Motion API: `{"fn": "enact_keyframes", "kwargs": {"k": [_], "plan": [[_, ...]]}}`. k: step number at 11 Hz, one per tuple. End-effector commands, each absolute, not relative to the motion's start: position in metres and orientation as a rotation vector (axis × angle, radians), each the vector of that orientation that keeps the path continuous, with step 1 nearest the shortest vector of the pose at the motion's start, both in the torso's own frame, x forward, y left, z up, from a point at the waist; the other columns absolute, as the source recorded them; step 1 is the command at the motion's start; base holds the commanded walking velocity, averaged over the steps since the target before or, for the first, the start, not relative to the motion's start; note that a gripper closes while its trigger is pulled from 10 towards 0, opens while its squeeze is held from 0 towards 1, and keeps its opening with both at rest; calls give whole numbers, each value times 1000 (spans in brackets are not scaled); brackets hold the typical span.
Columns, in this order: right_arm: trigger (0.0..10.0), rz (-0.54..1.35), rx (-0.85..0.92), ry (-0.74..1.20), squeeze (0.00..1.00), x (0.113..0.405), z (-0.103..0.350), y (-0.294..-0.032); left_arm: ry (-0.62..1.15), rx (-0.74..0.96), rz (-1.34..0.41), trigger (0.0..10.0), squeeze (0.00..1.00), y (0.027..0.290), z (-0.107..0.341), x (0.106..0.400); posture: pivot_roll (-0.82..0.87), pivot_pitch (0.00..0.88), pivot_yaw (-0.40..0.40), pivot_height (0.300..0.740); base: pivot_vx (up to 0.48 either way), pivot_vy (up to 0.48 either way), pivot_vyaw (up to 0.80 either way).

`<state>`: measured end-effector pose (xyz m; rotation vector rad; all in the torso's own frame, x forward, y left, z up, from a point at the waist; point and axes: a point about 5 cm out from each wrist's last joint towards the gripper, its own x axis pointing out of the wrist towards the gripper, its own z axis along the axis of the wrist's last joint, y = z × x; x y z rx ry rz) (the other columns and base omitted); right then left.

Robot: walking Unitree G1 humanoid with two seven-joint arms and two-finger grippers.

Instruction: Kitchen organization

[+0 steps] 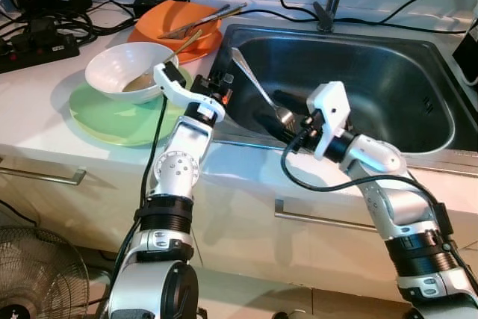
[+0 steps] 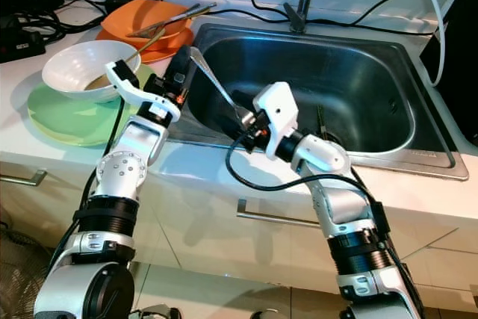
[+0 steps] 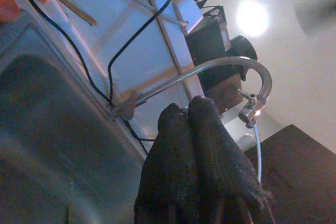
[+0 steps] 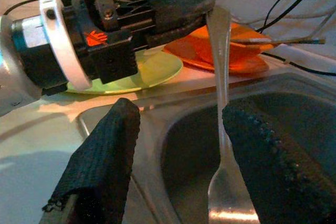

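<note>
1. The right gripper reaches over the front rim of the stainless steel sink. Its two black fingers are spread apart, one on each side of the long shiny metal fork, and neither clearly touches it.
2. The fork slants over the basin, tined end low by the right gripper and handle end up at the sink's left rim. It looks light, stiff and slick, so a hold on the flat handle seems surer than on the tines, which might slip out.
3. The left gripper sits at the sink's left edge with its fingers clenched on the tip of the fork's handle.
4. On the white bench just beyond lies a round pale green plate bearing a white bowl with brownish residue. These look breakable and heavier.
5. Farther back is an orange plate with utensils across it, near the chrome tap and black cables.
</note>
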<state>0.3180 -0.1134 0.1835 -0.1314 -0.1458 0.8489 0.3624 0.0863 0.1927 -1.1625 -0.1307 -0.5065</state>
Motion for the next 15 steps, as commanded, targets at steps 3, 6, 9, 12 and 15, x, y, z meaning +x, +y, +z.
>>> {"fn": "enact_keyframes", "kwargs": {"k": [3,6,9,12,15], "plan": [[10000,741,-171,-177,0,331,190,-114,-63,-1247,-565,10000,0,48,183,350,13,47,24,740,0,0,0],[10000,755,-159,-174,0,332,188,-110,-62,-1244,-567,10000,0,48,183,350,18,46,23,740,0,0,0],[10000,728,-187,-167,0,336,183,-107,-56,-1242,-575,10000,0,46,183,349,18,44,23,740,0,0,0],[10000,699,-198,-158,0,339,175,-103,-53,-1237,-576,10000,0,47,182,349,25,46,22,740,0,0,0],[8902,661,-192,-155,0,342,173,-102,-50,-1235,-582,10000,0,45,182,348,29,41,22,740,0,0,0]]}}
